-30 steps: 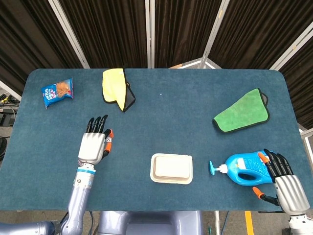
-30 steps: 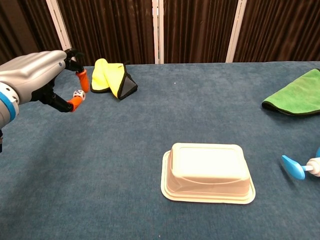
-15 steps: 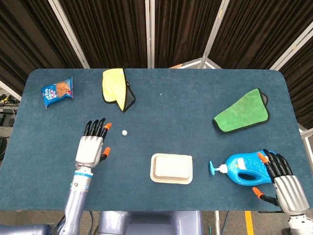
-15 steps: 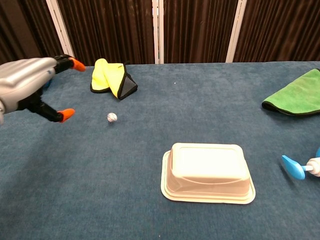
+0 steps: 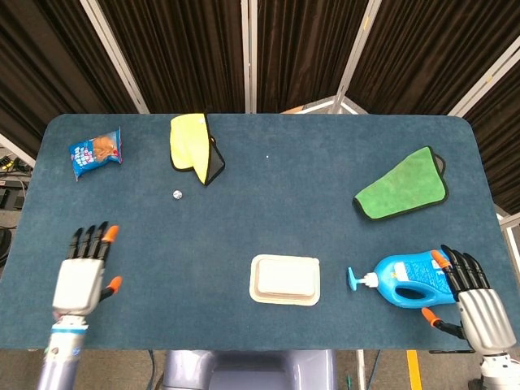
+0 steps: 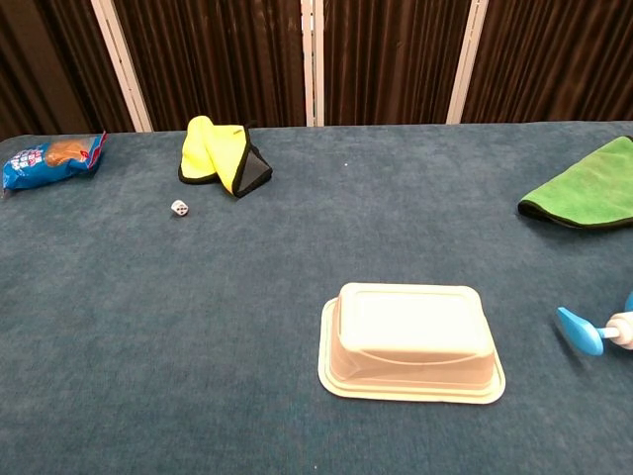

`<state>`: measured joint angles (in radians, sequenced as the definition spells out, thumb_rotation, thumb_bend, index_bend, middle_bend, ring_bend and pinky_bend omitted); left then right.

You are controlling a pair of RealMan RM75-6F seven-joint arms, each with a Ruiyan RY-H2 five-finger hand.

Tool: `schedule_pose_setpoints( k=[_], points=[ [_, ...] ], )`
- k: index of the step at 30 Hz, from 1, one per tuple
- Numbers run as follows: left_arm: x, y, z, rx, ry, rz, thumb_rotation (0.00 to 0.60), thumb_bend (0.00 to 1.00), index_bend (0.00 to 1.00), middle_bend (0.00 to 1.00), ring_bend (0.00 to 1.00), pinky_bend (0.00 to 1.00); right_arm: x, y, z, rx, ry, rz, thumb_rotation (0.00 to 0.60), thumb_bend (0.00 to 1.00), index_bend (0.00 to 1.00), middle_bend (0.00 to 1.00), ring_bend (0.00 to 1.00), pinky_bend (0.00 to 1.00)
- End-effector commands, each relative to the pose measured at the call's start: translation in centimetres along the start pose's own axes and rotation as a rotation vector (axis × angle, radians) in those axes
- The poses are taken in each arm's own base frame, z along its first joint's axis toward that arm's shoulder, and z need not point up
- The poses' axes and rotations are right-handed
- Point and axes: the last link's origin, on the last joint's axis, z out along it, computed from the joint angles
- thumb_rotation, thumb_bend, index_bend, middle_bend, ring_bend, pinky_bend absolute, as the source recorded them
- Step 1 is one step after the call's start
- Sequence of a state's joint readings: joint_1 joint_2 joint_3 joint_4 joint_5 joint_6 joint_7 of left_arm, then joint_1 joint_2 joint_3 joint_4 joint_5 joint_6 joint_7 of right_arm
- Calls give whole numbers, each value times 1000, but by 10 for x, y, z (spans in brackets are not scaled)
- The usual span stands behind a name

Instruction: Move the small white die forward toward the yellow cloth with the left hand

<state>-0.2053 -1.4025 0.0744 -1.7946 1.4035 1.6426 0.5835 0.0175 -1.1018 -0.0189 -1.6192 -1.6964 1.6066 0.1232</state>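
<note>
The small white die (image 5: 176, 194) (image 6: 179, 208) lies on the blue table, a short way in front of the yellow cloth (image 5: 192, 149) (image 6: 222, 155) and apart from it. My left hand (image 5: 84, 275) is far back at the near left edge, fingers spread and holding nothing; the chest view does not show it. My right hand (image 5: 474, 299) sits at the near right corner, fingers extended beside the blue spray bottle (image 5: 406, 282), with nothing plainly in its grip.
A blue snack bag (image 5: 95, 152) (image 6: 49, 158) lies at the far left. A white tray (image 5: 284, 279) (image 6: 410, 341) sits upside down at the near middle. A green cloth (image 5: 403, 185) (image 6: 588, 188) lies at the right.
My left hand let go of the die and pulled back toward the near left edge. The die rolled and ended up closer to the yellow cloth. The right hand stayed put.
</note>
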Motion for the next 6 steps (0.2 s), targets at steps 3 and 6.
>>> schedule_pose_setpoints(
  k=[3, 6],
  points=[
    [6, -25, -22, 35, 47, -9, 600, 189, 0, 0, 0, 0, 1, 1, 1, -7, 4, 2, 600, 96, 3, 0, 0, 0],
    [10, -35, -29, 47, 64, -1, 600, 189, 0, 0, 0, 0, 0, 1, 2, -6, 0, 0, 600, 96, 3, 0, 0, 0]
  ],
)
